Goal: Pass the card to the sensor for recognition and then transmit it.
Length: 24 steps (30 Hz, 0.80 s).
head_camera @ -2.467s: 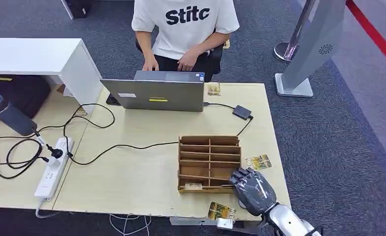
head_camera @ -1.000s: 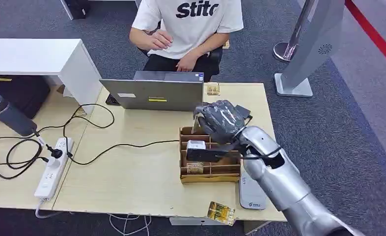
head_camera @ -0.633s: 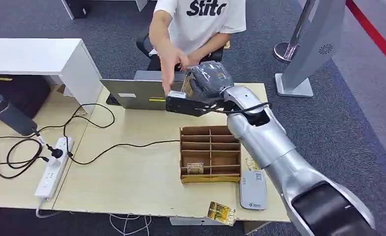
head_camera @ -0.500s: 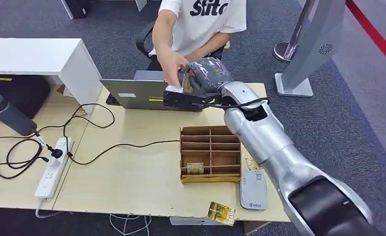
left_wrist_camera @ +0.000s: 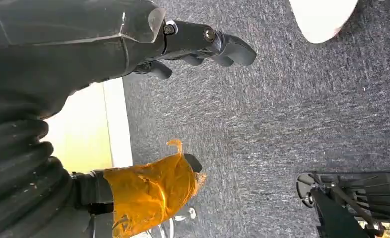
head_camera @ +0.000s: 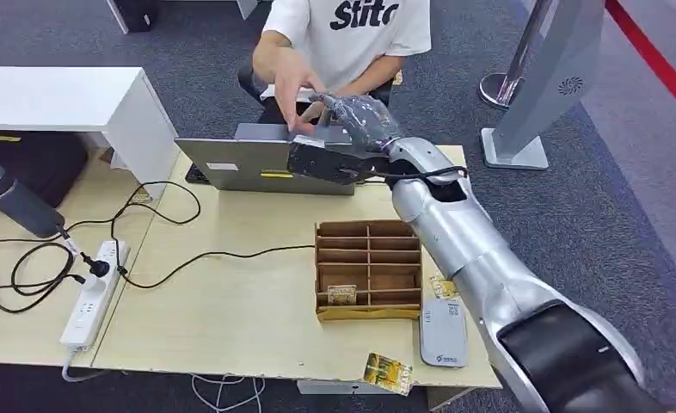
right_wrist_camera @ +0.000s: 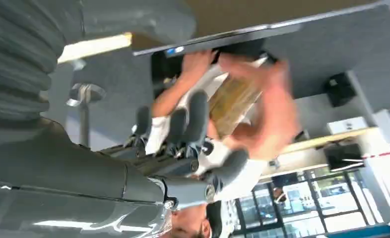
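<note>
card (right_wrist_camera: 231,103) is between the right hand (head_camera: 358,118) and the person's hand (head_camera: 287,73), above the far edge of the table (head_camera: 231,301) behind the laptop (head_camera: 270,163) (the picture is blurred, so i cannot tell if the robot fingers (right_wrist_camera: 198,116) pinch it or only touch it). left hand (left_wrist_camera: 183,42) hangs over the carpet, fingers curled a little, holding nothing

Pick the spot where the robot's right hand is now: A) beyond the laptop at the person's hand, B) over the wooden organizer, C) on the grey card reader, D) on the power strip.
A: the right hand reaches past the laptop to the person's hand.
</note>
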Each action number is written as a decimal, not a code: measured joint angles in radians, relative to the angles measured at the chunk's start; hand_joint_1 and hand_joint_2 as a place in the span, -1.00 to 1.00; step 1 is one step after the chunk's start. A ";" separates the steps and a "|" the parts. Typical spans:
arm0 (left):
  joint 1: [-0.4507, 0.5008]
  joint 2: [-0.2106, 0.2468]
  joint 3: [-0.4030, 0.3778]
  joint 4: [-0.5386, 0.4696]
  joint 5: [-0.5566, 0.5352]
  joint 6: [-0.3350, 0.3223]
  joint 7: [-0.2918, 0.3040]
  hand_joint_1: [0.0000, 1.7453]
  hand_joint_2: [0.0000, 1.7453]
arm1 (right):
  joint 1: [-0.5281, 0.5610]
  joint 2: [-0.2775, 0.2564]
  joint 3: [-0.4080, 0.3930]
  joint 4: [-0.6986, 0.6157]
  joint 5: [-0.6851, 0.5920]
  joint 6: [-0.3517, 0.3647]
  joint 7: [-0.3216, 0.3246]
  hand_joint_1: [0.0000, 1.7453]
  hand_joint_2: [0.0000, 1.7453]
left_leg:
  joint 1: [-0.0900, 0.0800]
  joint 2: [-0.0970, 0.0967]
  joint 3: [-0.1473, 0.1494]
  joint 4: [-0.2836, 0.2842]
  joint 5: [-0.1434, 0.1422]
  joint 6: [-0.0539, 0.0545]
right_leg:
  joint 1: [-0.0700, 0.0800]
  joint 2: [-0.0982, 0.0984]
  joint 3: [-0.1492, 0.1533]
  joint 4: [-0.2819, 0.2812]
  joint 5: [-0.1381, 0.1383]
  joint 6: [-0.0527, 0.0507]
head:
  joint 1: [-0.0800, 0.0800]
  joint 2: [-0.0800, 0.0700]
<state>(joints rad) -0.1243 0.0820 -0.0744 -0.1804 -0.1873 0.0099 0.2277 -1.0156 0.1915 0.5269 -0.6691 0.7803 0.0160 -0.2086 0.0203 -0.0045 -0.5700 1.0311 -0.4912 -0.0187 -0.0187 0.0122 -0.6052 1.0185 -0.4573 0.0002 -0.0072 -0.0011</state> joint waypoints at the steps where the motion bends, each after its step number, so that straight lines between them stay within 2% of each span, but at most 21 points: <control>1: 0.000 0.000 0.000 0.000 0.000 0.000 0.000 -1.00 1.00 | 0.005 -0.003 -0.021 0.000 -0.030 0.005 -0.014 -1.00 1.00 | 0.000 0.000 0.000 0.000 0.000 0.000 | 0.000 0.000 0.000 0.000 0.000 0.000 | 0.000 0.000; 7: 0.004 0.001 0.000 0.000 0.003 0.002 0.000 -1.00 1.00 | 0.026 -0.050 -0.150 0.000 -0.183 0.029 -0.070 -1.00 1.00 | 0.000 -0.001 0.000 0.000 0.000 0.000 | 0.000 0.000 0.000 -0.001 0.000 0.000 | 0.000 0.000; 11: 0.010 0.002 0.000 0.000 0.008 0.002 0.000 -1.00 1.00 | 0.043 -0.102 -0.300 0.009 -0.367 0.076 -0.099 -1.00 1.00 | -0.001 -0.002 0.000 0.001 0.000 0.000 | 0.000 -0.002 0.001 -0.001 0.000 0.000 | 0.000 0.000; 14: 0.016 0.002 0.000 0.000 0.011 0.002 0.000 -1.00 1.00 | 0.061 -0.145 -0.448 0.031 -0.522 0.127 -0.128 -1.00 1.00 | -0.001 -0.003 0.000 0.001 -0.001 0.001 | 0.000 -0.002 0.001 -0.002 0.000 0.000 | 0.000 0.000; 18: 0.018 0.002 0.000 0.000 0.013 0.002 0.000 -1.00 1.00 | 0.104 -0.222 -0.657 0.082 -0.803 0.256 -0.155 -1.00 1.00 | -0.001 -0.004 -0.001 0.001 -0.002 0.002 | 0.000 -0.003 0.001 -0.002 0.000 0.000 | 0.000 0.000; 20: 0.017 0.002 0.000 0.000 0.013 0.002 0.000 -1.00 1.00 | 0.135 -0.258 -0.801 0.122 -0.980 0.339 -0.144 -1.00 1.00 | -0.001 -0.006 0.000 0.001 -0.002 0.003 | 0.000 -0.005 0.002 -0.003 0.000 0.001 | 0.000 0.000; 24: 0.023 0.002 0.000 0.001 0.018 0.012 0.000 -1.00 1.00 | 0.252 -0.345 -1.043 0.187 -1.220 0.507 -0.119 -1.00 1.00 | 0.000 -0.010 0.000 0.001 -0.003 0.003 | 0.000 -0.009 0.004 -0.004 -0.002 0.003 | 0.000 0.000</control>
<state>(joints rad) -0.1017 0.0835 -0.0744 -0.1797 -0.1698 0.0217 0.2277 -0.7635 -0.1535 -0.5164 -0.4825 -0.4400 0.5231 -0.3280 0.0199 -0.0145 -0.5701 1.0320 -0.4944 -0.0152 -0.0186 0.0031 -0.6010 1.0143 -0.4596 0.0036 -0.0076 -0.0011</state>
